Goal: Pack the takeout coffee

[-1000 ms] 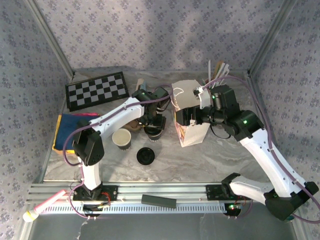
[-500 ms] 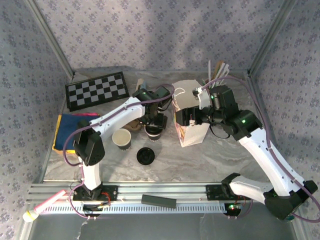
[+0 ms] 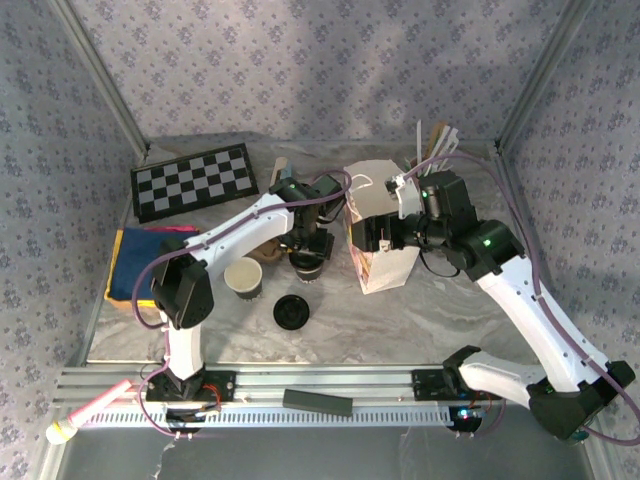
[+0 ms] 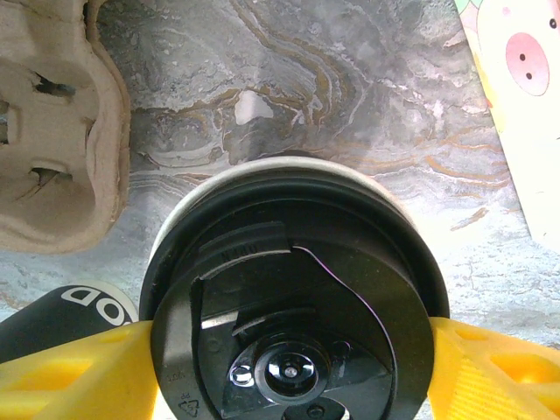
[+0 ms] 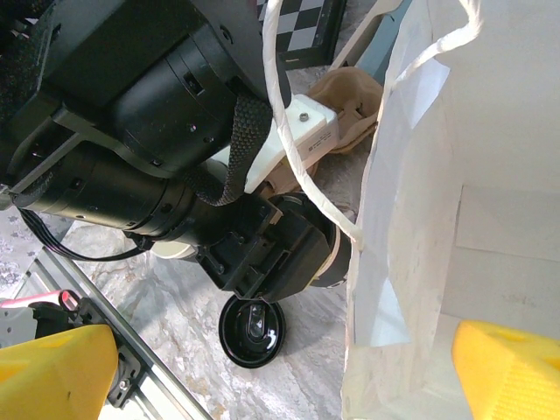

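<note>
**A:** How far along is the packing?

**B:** Early, by my reading. The tall white paper bag [image 3: 385, 268] with a twisted cord handle stands upright, right of centre. Nothing in view has been packed into it. The right gripper [image 3: 374, 236] is spread wide at the bag's mouth and holds nothing. In the right wrist view, one yellow pad [image 5: 52, 372] sits outside the bag's wall and the other seems to be inside it.

**A:** And the drink?

**B:** The takeout coffee [image 4: 293, 315], a small dark-sided paper cup with a round black plastic lid, is just left of the bag and apart from it. The left gripper [image 3: 308, 246] is clamped on it, with its yellow pads pressing opposite sides of the lid's rim. I cannot tell whether the cup's base rests on the table. What is left, I judge, is to carry it across, lower it into the bag and let go.

**A:** What surrounds them?

**B:** Walls papered in a grey-blue floral print [image 3: 300, 70] enclose a grey marble-patterned table [image 3: 420, 320]. On the table, from biggest to smallest:
- a black-and-white chequered board [image 3: 193, 181] at the back left
- a folded blue cloth with pink and yellow edging [image 3: 135, 262] at the left edge
- a brown moulded-pulp cup carrier [image 4: 52, 131] beside the coffee
- a lidless paper cup with a white inside [image 3: 243, 276], nearer the front
- a loose flat black lid [image 3: 290, 312] in front of the coffee
</note>
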Robot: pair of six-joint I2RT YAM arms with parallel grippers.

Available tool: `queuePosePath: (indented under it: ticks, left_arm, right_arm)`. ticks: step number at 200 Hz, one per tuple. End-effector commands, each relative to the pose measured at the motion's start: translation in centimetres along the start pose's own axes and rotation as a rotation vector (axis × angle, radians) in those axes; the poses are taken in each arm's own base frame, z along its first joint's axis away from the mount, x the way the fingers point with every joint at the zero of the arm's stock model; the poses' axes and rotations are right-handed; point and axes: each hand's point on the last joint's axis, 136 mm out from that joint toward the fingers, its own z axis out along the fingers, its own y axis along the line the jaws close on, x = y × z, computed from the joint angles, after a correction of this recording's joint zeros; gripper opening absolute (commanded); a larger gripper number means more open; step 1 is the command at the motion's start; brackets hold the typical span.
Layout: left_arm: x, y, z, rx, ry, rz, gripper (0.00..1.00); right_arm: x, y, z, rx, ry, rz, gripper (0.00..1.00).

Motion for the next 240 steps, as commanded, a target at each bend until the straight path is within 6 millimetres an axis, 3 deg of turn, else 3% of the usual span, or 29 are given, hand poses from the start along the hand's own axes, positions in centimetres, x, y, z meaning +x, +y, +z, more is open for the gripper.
queuePosePath:
  ticks: [1,130,194,210,240]
  left_arm:
    - [0.1,-0.1,-0.6,-0.030,-0.003,0.031,0.74]
    - [0.5,0.0,0.5,-0.043,0.016,0.033,0.76]
    - [-0.1,-0.5,-0.3,-0.019,-0.004,0.028,0.77]
    - [-0.2,-0.6,-0.4,-0.014,-0.009,0.032,0.72]
    - [-0.4,-0.6,-0.6,-0.016,-0.016,0.034,0.75]
  right_arm:
    - [0.0,-0.1,0.1,-0.002,-0.001,-0.015,1.00]
    - [0.1,0.0,0.1,-0.013,-0.003,-0.007,1.00]
    - [0.0,0.1,0.0,-0.017,-0.007,-0.007,1.00]
    - [0.0,0.1,0.0,-0.017,-0.009,-0.005,1.00]
    - [0.1,0.0,0.1,-0.016,-0.004,-0.001,1.00]
